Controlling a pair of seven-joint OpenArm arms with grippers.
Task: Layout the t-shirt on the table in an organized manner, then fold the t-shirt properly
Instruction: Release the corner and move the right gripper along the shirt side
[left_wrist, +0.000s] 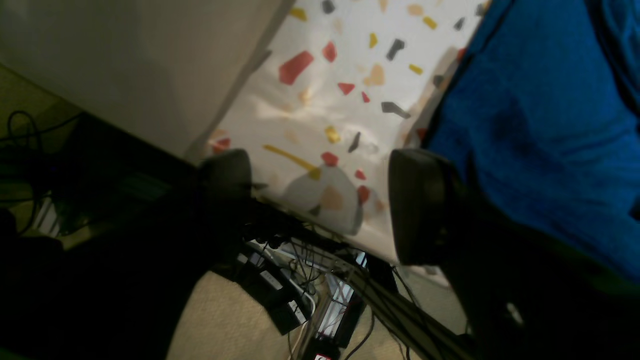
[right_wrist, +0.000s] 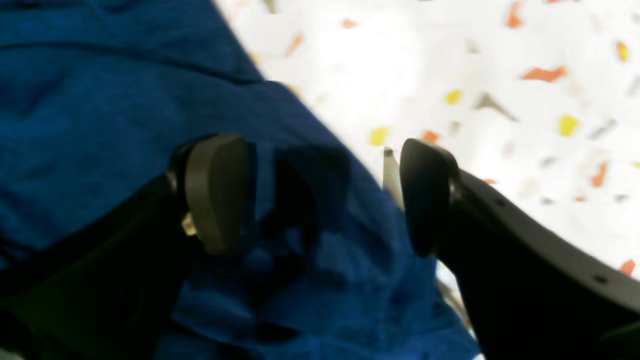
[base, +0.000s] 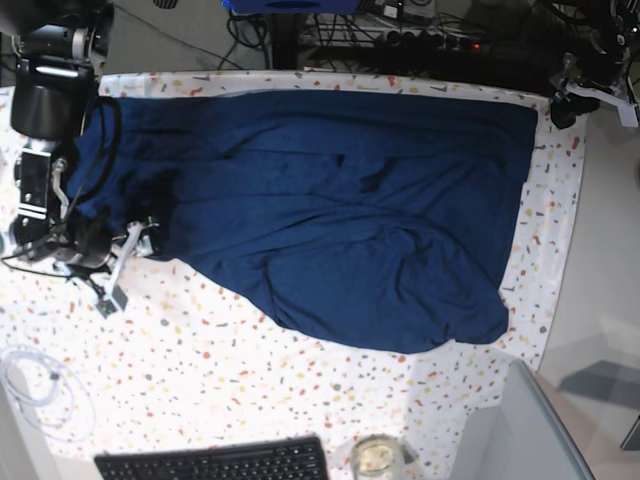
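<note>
the t-shirt (base: 330, 210) lies spread over most of the table (base: 230, 370), wrinkly, w/ a bulging lower edge sagging toward the keyboard (base: 215, 462) side. its far edge runs roughly straight along the table's far side.

right gripper (right_wrist: 320, 195) hovers at the shirt's edge on the base view's left, jaws spread apart, nothing pinched; one finger (right_wrist: 215, 192) over blue cloth, the other over the speckled cover just beside the hem. shadow of the fingers falls on the fabric.

left gripper (left_wrist: 320, 205) sits at the shirt's far corner on the base view's right, near the table edge, jaws released wide, empty; shirt just beside one finger (left_wrist: 420, 205).

a glass jar (base: 375, 458) stands beside the keyboard, well apart from the shirt. white cable (base: 35, 385) coiled nr the table's left edge.
</note>
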